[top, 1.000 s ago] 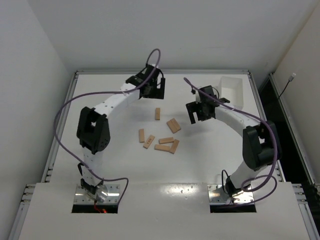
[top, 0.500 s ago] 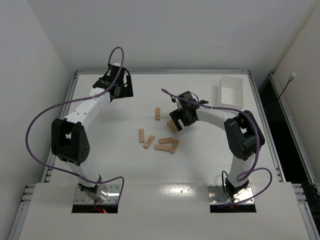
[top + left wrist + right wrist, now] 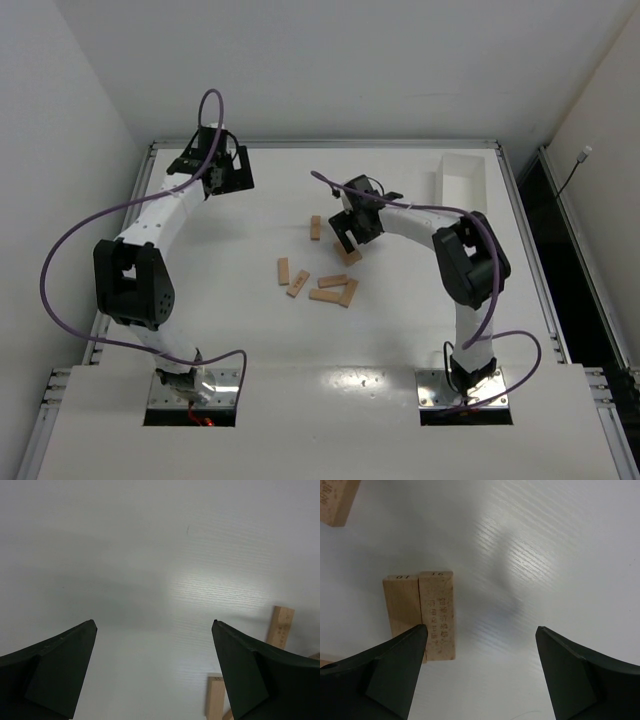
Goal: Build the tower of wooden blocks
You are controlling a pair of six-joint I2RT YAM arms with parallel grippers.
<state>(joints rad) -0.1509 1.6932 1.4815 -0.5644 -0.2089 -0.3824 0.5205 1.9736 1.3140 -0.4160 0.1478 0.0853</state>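
1. Wood blocks [image 3: 324, 295] lie flat and loose on the white table [image 3: 200, 300], most of them clustered near its middle.
2. White tray [image 3: 463, 180] sits at the far right corner, well apart from the blocks.
3. Left gripper [image 3: 222, 175] hangs over bare table at the far left. Its claw is spread wide with nothing in it.
4. Right gripper [image 3: 350, 238] hovers over the far edge of the cluster, claw spread, pinching nothing.
5. Pair of blocks [image 3: 420, 612] lies side by side, long sides touching. The left one's near end is hidden behind the finger [image 3: 385, 675] at the left of the right wrist view.
6. Single block [image 3: 315, 228] lies alone near that gripper.
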